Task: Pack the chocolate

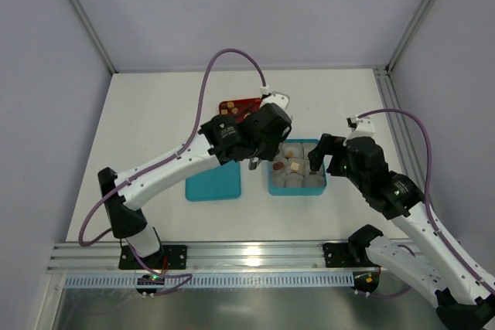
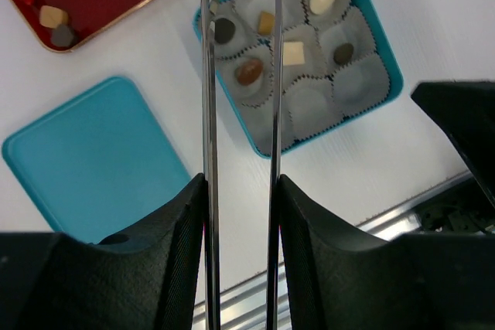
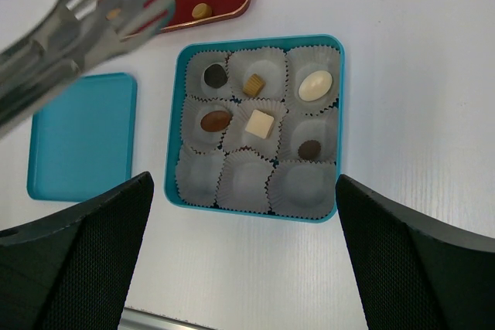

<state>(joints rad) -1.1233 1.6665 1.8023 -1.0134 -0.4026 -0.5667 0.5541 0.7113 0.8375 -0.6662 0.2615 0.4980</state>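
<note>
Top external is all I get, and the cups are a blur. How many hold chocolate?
Observer: Six of nine. Right wrist shows chocolate in the top two rows of paper cups in the teal box; the bottom three cups in that view are empty.
Operator: Is the left gripper holding anything?
Observer: Yes, metal tongs. Left wrist shows the left gripper shut on both blades.
Operator: Any stock on the tray?
Observer: Yes. Left wrist shows at least four pieces lying on the red tray.
</note>
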